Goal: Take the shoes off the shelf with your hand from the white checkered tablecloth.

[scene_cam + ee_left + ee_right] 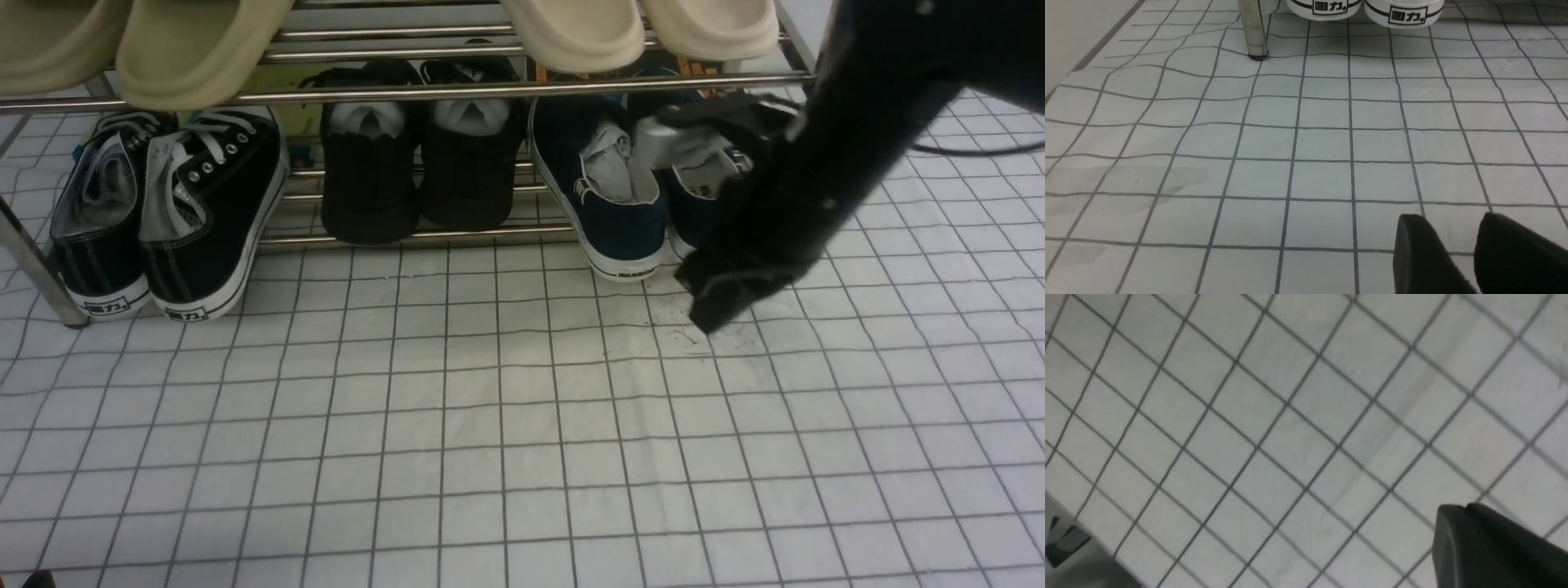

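- The shoes [616, 204], a navy pair with white soles and paper stuffed inside, sit on the lower tier of the shelf [408, 91], right of centre in the upper part of the front view. Their heels face the camera and reach past the lower front rail.
- The right-hand shoe of the pair is largely hidden behind the right arm.
- The right end effector [709, 314] points down just in front of that pair, its tip close above the white checkered tablecloth [490, 408]. In the right wrist view the right end effector [1461, 514] shows as one dark block with no gap between its fingers and nothing held.
- The left end effector [1453, 220] hangs over bare cloth with a narrow gap between its fingers, gripping nothing.
- Black lace-up sneakers [163, 212] stand at the upper left and black slip-ons [416, 163] in the middle.
- Beige slippers [204, 41] lie on the top tier.
- The cloth covers the counter, slightly creased near the shelf leg [1253, 28].
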Controlling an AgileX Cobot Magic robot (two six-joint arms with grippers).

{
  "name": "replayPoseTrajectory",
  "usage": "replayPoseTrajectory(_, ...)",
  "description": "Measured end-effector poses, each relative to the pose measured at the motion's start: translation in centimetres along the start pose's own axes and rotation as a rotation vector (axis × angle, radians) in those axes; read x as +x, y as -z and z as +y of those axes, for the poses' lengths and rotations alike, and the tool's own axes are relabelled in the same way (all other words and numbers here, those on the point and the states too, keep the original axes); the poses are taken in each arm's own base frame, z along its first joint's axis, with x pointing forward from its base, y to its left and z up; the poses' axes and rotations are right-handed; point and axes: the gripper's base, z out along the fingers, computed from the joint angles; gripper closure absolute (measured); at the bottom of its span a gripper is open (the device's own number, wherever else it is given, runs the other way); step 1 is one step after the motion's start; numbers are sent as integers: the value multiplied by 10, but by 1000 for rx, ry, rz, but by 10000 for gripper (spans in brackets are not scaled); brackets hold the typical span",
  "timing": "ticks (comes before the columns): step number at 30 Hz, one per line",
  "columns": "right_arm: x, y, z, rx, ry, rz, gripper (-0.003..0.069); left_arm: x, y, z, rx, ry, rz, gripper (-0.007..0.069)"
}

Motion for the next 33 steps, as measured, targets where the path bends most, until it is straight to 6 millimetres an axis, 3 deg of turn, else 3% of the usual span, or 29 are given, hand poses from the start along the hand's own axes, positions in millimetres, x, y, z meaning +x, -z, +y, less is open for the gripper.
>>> replayPoseTrajectory(3,-29,-1,7,48,53,-51,580,0,0,0,0,0,0,384)
replayPoseTrajectory(7,-49,-8,7,108,98,-80,488,0,0,0,0,0,0,384)
replayPoseTrajectory(9,-54,-10,7,125,109,-100,428,0,0,0,0,0,0,384)
replayPoseTrajectory(10,-59,-14,6,140,116,-133,361,0,0,0,0,0,0,384)
replayPoseTrajectory(11,-60,-14,6,143,117,-138,352,0,0,0,0,0,0,384)
replayPoseTrajectory(14,-69,-17,1,191,160,-217,207,0,0,0,0,0,0,384)
replayPoseTrajectory(16,-71,-18,0,200,167,-237,172,0,0,0,0,0,0,384)
replayPoseTrajectory(17,-75,-20,-2,213,173,-266,118,0,0,0,0,0,0,384)
replayPoseTrajectory(20,-79,-27,-5,223,175,-291,78,0,0,0,0,0,0,384)
replayPoseTrajectory(23,-81,-42,-11,240,182,-282,75,0,0,0,0,0,0,384)
replayPoseTrajectory(27,-83,-64,-20,275,198,-259,123,0,0,0,0,0,0,384)
replayPoseTrajectory(31,-83,-73,-25,299,211,-245,258,0,0,0,0,0,0,384)
replayPoseTrajectory(33,-82,-73,-24,294,209,-236,364,0,0,0,0,0,0,384)
